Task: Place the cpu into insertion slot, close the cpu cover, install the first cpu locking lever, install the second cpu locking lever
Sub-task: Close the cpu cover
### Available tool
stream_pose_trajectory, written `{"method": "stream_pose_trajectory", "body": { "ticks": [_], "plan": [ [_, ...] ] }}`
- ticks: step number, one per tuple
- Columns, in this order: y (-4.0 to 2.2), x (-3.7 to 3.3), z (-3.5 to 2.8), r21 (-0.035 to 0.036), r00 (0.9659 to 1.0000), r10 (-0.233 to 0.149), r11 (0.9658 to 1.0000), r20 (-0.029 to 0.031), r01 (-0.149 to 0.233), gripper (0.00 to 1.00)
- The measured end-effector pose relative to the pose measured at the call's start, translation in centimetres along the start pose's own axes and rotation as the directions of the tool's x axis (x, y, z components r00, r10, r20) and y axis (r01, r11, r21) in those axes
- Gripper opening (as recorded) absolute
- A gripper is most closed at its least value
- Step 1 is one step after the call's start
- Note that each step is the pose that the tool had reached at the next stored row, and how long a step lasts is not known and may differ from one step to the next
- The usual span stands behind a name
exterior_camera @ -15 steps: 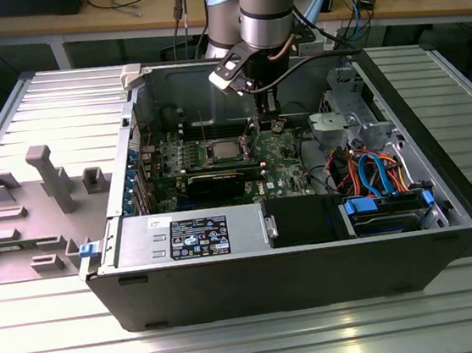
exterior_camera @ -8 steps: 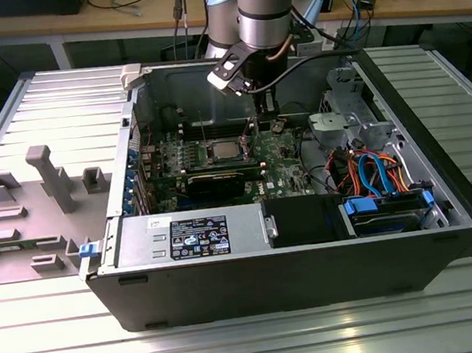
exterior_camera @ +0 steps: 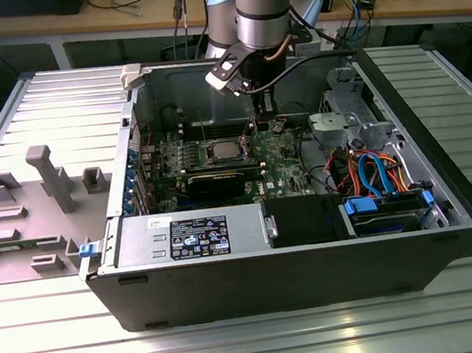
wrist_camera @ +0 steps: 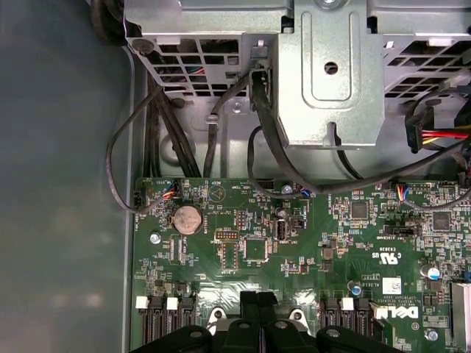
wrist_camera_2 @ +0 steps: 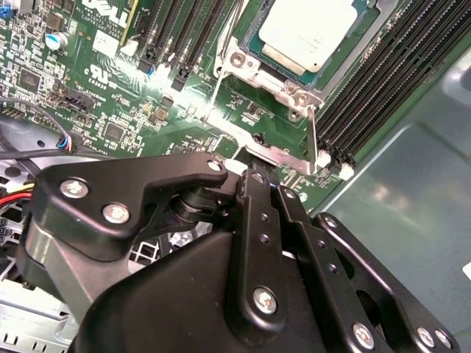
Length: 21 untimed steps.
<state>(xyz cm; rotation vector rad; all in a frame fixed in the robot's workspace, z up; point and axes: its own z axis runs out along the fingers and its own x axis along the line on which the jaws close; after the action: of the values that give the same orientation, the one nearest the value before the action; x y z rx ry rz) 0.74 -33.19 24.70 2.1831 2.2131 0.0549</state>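
Since the cpu [exterior_camera: 223, 151] sits in the insertion slot [wrist_camera_2: 276, 151] under the lowered cpu cover [wrist_camera_2: 274, 77], the lever step seems in hand; just right, the gripper [exterior_camera: 257, 125], fingers [wrist_camera_2: 254, 198] pinched together, hangs beside an upright locking lever [wrist_camera_2: 313, 136] needing a downward press.

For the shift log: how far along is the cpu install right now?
Done: the cpu is seated on the green board, and the cpu cover looks lowered around it. In hand: the tool, shut, hangs at the socket's edge close to the nearer locking lever. Left: that lever and the other lever both stand raised in the exterior view, neither latched.
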Motion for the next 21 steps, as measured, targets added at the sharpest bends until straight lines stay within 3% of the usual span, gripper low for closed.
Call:
{"method": "stream_pose_trajectory", "body": {
  "ticks": [21],
  "plan": [
    [-0.85, 0.01, 0.0, 0.0, 1.0, 0.0, 1.0, -0.0001, 0.0, 0.11]
  ]
}}
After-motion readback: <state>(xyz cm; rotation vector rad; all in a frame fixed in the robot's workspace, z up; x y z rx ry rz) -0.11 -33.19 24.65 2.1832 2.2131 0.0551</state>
